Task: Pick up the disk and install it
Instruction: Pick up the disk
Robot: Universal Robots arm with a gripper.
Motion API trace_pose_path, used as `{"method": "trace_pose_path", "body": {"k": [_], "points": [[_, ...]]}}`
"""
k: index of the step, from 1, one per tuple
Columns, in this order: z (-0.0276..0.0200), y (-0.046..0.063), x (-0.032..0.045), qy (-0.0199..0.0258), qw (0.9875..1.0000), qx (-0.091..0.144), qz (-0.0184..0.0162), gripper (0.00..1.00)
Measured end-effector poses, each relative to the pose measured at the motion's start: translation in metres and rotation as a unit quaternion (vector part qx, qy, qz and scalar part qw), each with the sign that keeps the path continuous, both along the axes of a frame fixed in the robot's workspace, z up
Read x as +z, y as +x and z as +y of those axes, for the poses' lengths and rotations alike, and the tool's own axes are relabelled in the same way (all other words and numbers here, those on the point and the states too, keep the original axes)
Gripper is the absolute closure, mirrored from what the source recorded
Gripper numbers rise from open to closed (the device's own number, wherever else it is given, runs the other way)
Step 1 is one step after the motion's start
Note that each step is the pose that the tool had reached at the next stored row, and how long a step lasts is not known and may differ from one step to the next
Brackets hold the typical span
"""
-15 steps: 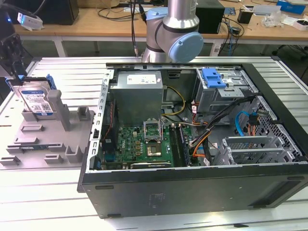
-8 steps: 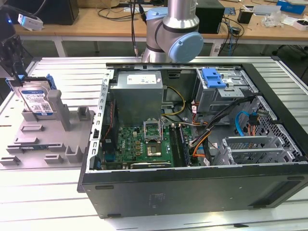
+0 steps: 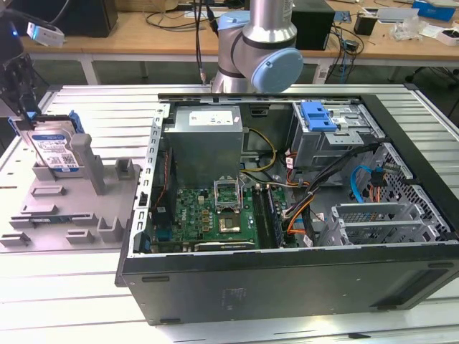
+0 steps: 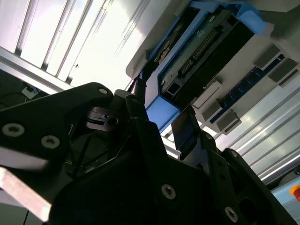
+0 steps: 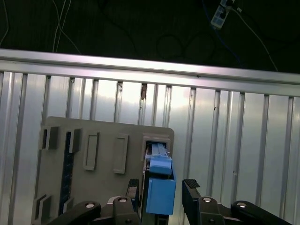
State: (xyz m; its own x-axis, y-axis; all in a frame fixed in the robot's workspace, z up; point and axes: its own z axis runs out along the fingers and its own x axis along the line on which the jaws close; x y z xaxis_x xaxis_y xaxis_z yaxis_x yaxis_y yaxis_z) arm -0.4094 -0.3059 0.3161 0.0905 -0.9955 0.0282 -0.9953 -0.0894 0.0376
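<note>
The disk [image 3: 56,148] stands on edge in the grey fixture plate [image 3: 64,211] at the exterior view's left, its white-and-blue label facing the camera and a blue carrier frame around it. My gripper [image 3: 24,100] hangs just above and behind the disk's upper end. In the first wrist view the two black fingers [image 5: 191,186] straddle the blue frame end of the disk [image 5: 160,197], and a gap shows on one side. The second wrist view has the blue corner of the disk [image 4: 162,112] between the open gripper [image 4: 161,108] tips. Nothing is gripped.
An open computer case [image 3: 287,276] lies on the slatted metal table [image 3: 72,272] to the exterior view's right of the fixture. Inside are a motherboard [image 3: 215,215], cables and a grey drive cage [image 3: 344,136] with a blue latch [image 3: 319,115]. The arm's base [image 3: 262,50] stands behind the case.
</note>
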Motion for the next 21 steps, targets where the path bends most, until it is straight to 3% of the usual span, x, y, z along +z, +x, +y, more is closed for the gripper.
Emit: {"method": "trace_pose_path", "body": {"k": [2,3,5,21], "points": [[-0.0007,0.0001,-0.0006,0.0000,1.0000,0.000,-0.0001,0.50],[-0.0033,0.0004,-0.0022,0.0000,1.0000,0.000,0.0001,0.50],[-0.0033,0.0025,-0.0067,0.0000,1.0000,-0.001,0.0001,0.50],[-0.0033,0.0018,-0.0096,0.0000,0.9999,-0.017,-0.0001,0.50]]}}
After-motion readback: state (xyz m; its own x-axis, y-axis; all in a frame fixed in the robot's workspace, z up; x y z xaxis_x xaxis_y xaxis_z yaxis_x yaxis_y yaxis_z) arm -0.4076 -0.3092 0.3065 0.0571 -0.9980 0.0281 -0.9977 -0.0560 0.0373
